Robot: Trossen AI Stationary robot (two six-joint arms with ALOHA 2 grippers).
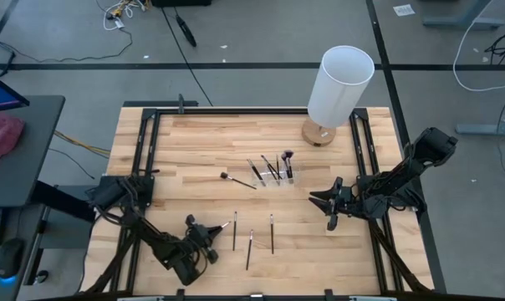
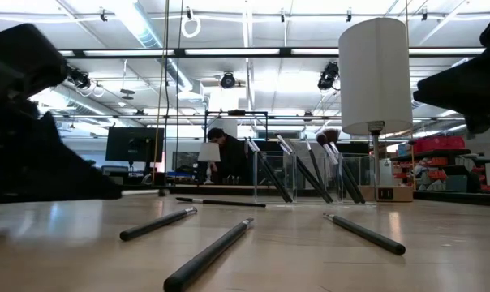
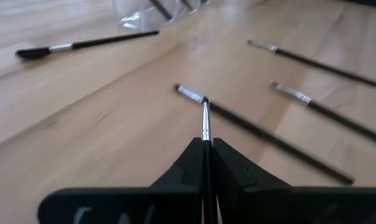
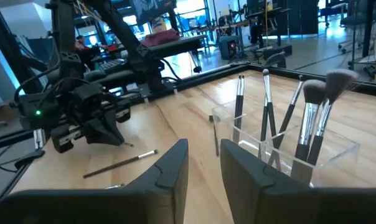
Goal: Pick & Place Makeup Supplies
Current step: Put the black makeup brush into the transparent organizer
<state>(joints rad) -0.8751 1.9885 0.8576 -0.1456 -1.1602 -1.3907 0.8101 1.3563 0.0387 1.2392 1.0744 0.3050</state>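
My left gripper (image 1: 211,238) is near the table's front, left of centre, shut on a thin dark makeup brush (image 3: 205,118). The brush's silver ferrule and small tip stick out ahead of the fingers. Three more brushes (image 1: 234,232) (image 1: 250,248) (image 1: 271,233) lie flat on the wood just right of it. Another brush (image 1: 238,181) lies farther back. Several brushes stand slanted in the clear holder (image 1: 273,174). My right gripper (image 4: 200,165) hovers right of the holder, open, with nothing between its fingers. My left gripper pinches the brush's handle (image 3: 206,138) between its two fingers, just behind the silver ferrule. The brush runs along the fingers, which slant a little downward toward the table's right. The bristle tip (image 3: 205,99) points forward and seems clear of the wood.
A tall white cylinder lamp (image 1: 340,84) on a round wooden base stands at the back right. Black rails (image 1: 144,159) run along the table's left and right sides. Bare wood lies between the holder and the lying brushes. A person (image 2: 221,154) shows in the room beyond the table.
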